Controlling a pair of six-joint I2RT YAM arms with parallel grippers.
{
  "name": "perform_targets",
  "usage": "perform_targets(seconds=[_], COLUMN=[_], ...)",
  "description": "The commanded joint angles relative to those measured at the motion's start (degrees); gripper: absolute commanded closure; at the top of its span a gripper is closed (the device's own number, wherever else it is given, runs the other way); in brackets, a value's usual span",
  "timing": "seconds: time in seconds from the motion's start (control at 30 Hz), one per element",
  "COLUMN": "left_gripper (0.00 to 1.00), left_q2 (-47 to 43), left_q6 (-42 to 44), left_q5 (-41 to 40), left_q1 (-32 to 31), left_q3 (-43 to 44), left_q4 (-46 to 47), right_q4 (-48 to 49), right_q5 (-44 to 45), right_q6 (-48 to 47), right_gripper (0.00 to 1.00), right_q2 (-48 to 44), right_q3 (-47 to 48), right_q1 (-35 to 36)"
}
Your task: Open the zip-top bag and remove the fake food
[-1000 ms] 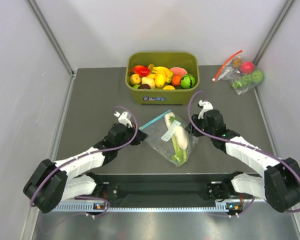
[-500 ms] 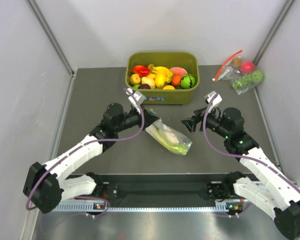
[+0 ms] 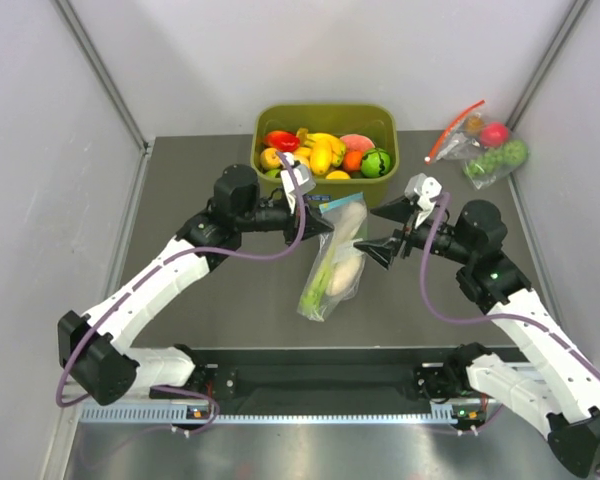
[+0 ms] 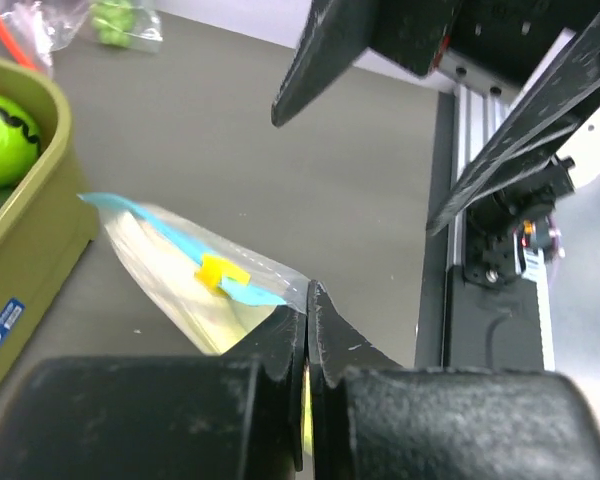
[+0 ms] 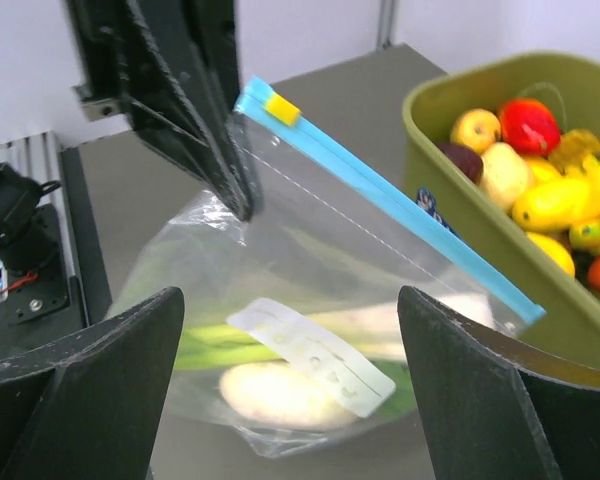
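Lifted since a second ago: the zip-top bag [image 3: 332, 262], then lying slumped on the table [image 3: 200, 200], now hanging lengthwise from its top edge in front of the olive bin [image 3: 325, 118] of toy fruits [image 3: 320, 150]. Pinched shut on the bag's plastic just under the blue-green zip strip [image 5: 380, 200], near the yellow slider [image 5: 280, 108]: the left gripper [image 3: 325, 222], jaws pressed together with the film between them in the left wrist view [image 4: 308, 300]. Drawn in from the right to just beside the bag and spread wide, holding nothing: the right gripper [image 3: 366, 228], one finger on either side of the bag in its own wrist view [image 5: 288, 300]; no contact visible. Inside the bag, sunk toward the bottom: the fake food, namely the leek [image 5: 220, 335] with green leaves low and white stalk up, and the white radish [image 5: 280, 392] behind the white label patch [image 5: 310, 355]. Bag's bottom low over the table; touching or not, cannot tell. Zip strip apparently closed along its length. At the far right corner, well apart: a second clear bag with red strip [image 3: 485, 145].
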Motion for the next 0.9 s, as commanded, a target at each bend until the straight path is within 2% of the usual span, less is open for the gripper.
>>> perform_targets(seconds=[0.0,0.13,0.33,0.5,0.63,0.87], left_gripper=[1.0,1.0,1.0,1.0,1.0,1.0], left_q2=[0.9,0.8,1.6,3.5,4.0,3.3], left_q6=[7.6,9.1,12.6,16.3,18.9,19.8], left_q5=[5.3,8.1,12.5,16.1,17.8,21.3], left_q1=[0.2,0.2,0.2,0.2,0.2,0.1], left_q3=[5.0,5.8,10.3,14.1,16.2,16.0], left_q4=[-8.4,-11.0,-19.1,-26.8,-30.6,-31.6], right_q4=[-2.1,-4.2,-9.7,-18.4,-18.9,-18.6], right_q5=[-7.2,-11.0,-22.2,-29.6,-33.2,-42.5], right_q6=[-5.4,-8.0,-14.1,-20.5,-22.4,-23.6], right_gripper=[0.12,0.12,0.13,0.14,0.14,0.14], right_q2=[-1.0,1.4,9.2,17.4,19.7,24.9], right_q3=[4.6,7.8,15.4,23.2,24.5,27.1], right_q1=[-0.4,-0.4,-0.6,-1.2,-2.2,-3.5])
